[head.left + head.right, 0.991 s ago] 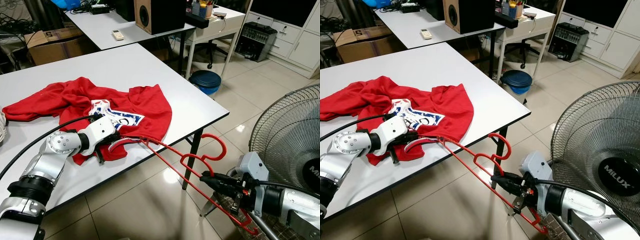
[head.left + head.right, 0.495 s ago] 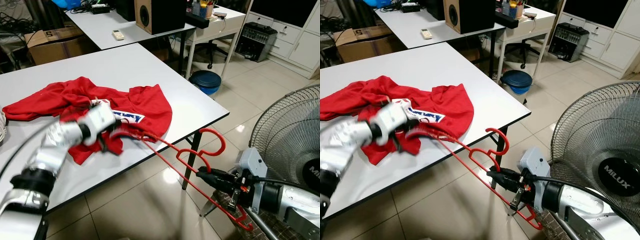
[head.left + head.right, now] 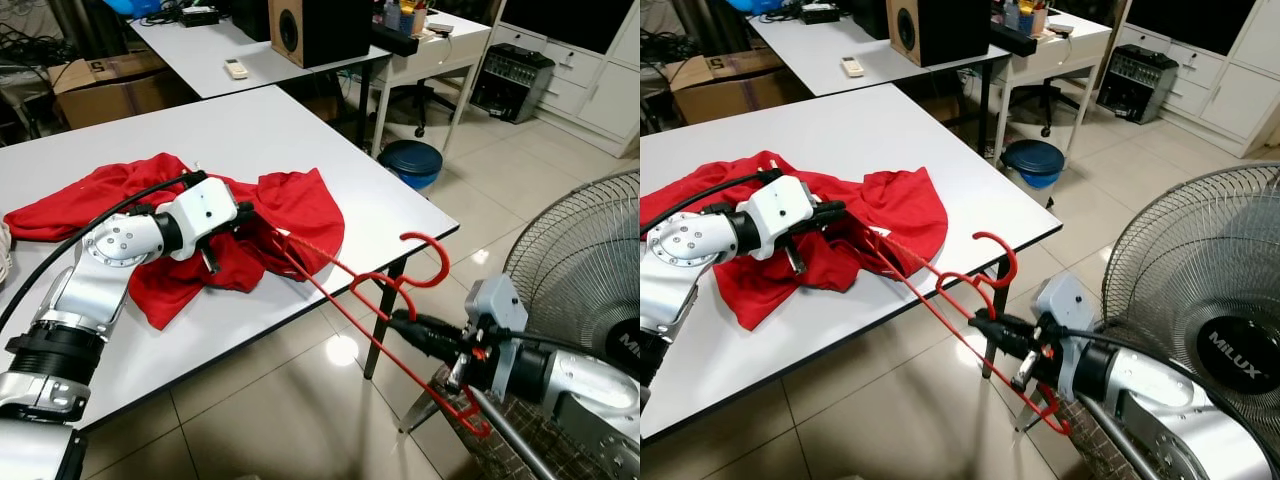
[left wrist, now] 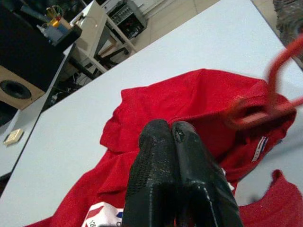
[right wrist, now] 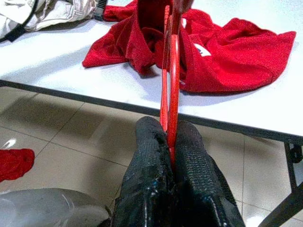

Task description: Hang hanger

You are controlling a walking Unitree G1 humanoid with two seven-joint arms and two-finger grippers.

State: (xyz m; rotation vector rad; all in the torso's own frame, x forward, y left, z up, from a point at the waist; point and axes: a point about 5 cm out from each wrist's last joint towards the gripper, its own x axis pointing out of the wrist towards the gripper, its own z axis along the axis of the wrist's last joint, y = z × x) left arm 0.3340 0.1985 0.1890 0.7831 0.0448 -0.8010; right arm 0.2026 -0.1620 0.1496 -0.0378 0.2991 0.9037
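A red T-shirt (image 3: 300, 205) lies crumpled on the white table (image 3: 230, 130). My left gripper (image 3: 243, 216) is over it, shut on a fold of its fabric, which hangs bunched beneath the fingers (image 4: 156, 156). A red plastic hanger (image 3: 380, 281) slants from the shirt's opening down past the table's front edge, hook uppermost. My right gripper (image 3: 403, 324) is off the table, above the floor, shut on the hanger's upper arm, near the hook. The hanger's far end is in view at the shirt's opening.
A standing fan (image 3: 580, 270) is close behind my right arm. A blue bin (image 3: 410, 160) sits on the tiled floor beyond the table corner. A second table (image 3: 250, 50) behind carries a speaker (image 3: 315, 25) and a remote (image 3: 235, 68). A cardboard box (image 3: 110, 85) is at back left.
My left gripper has lifted and pulled the shirt fabric back over the table, covering the printed logo. My right gripper has brought the hanger up and nearer the table edge.
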